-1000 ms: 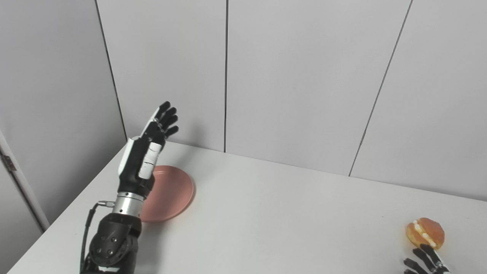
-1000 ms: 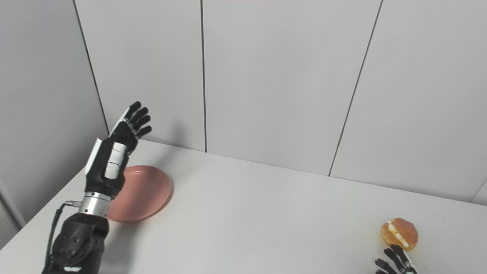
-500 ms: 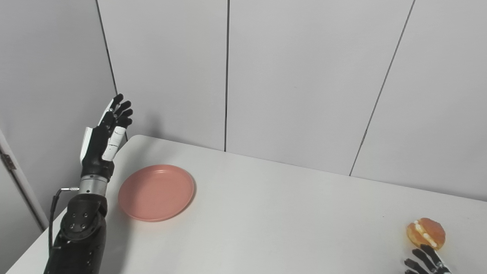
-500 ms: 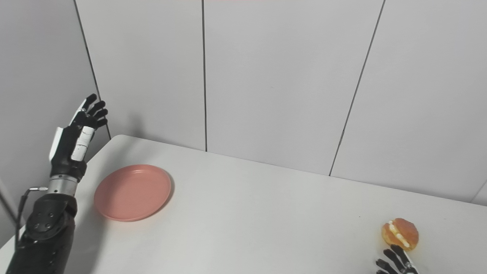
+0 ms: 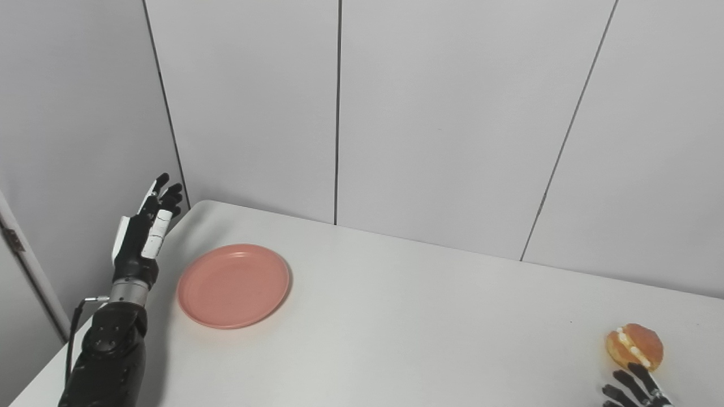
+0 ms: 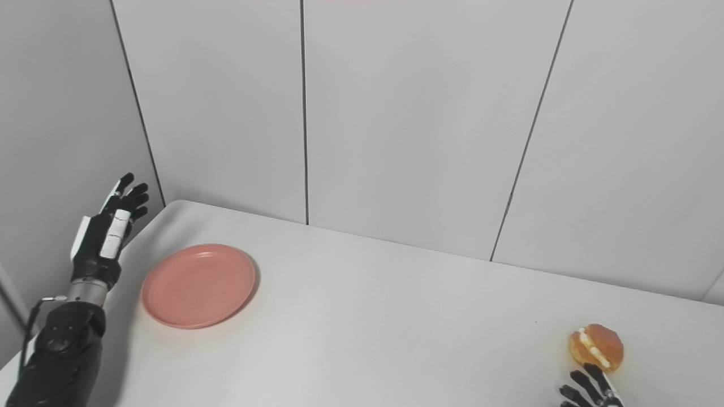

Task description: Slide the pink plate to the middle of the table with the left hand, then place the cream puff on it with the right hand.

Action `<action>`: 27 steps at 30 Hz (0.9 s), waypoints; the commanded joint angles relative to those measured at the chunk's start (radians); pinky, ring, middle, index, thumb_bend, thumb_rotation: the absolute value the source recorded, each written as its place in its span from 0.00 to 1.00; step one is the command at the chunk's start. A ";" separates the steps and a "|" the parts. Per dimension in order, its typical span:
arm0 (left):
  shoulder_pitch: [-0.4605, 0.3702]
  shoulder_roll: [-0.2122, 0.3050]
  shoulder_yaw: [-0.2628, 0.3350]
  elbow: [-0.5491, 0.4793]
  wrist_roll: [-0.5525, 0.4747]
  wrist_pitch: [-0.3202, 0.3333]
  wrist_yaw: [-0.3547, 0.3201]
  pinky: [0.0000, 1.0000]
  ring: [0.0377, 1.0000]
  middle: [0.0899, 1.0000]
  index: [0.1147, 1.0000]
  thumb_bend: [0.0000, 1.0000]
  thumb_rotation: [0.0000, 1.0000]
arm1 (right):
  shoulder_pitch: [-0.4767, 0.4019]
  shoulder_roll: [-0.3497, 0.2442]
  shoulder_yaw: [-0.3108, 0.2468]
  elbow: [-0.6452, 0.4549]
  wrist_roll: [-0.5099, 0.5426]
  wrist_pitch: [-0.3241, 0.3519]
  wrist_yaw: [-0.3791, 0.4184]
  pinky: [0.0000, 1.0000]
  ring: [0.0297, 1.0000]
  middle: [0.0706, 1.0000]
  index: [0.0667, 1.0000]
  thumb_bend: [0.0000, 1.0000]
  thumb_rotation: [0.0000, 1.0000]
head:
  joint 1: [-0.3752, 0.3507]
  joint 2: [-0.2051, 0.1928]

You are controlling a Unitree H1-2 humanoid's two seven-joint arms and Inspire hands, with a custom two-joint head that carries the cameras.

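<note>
A round pink plate (image 5: 233,285) lies flat on the white table (image 5: 396,316), toward its far left. My left hand (image 5: 141,234) is raised on edge just left of the plate, at the table's left edge, with its fingers straight and apart and nothing in it. It does not touch the plate. A golden cream puff (image 5: 634,347) with a cream filling sits near the table's front right. Only the spread fingertips of my right hand (image 5: 633,389) show, at the bottom edge just below the cream puff, holding nothing.
Grey wall panels (image 5: 441,113) stand close behind the table and along its left side. The table's left edge (image 5: 62,350) runs just beside my left forearm (image 5: 107,356).
My left hand swung from above the plate out to its left side, then lowered a little. The plate and cream puff have stayed put. The right hand has barely moved.
</note>
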 commanded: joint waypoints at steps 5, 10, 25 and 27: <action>-0.046 0.031 -0.009 0.050 -0.006 -0.046 -0.012 0.88 0.91 0.92 0.98 0.91 0.85 | 0.059 0.015 0.020 0.036 0.008 0.013 0.014 0.81 0.83 0.88 0.92 0.82 1.00 | -0.006 -0.006; -0.041 0.016 -0.025 0.095 -0.007 -0.059 -0.023 0.90 0.89 0.91 0.96 0.90 0.86 | 0.056 0.017 0.022 0.045 0.004 0.003 0.013 0.81 0.83 0.88 0.91 0.83 1.00 | -0.019 -0.011; -0.013 -0.019 -0.060 0.118 0.001 -0.066 -0.075 0.93 0.90 0.90 0.98 0.89 0.89 | 0.061 0.018 0.022 0.032 0.009 0.014 0.011 0.79 0.82 0.88 0.90 0.82 1.00 | -0.023 0.001; -0.006 -0.027 -0.065 0.109 -0.004 -0.063 -0.082 0.91 0.90 0.89 0.98 0.90 0.88 | 0.061 0.018 0.022 0.031 0.010 0.017 0.011 0.79 0.82 0.88 0.90 0.82 1.00 | -0.023 0.003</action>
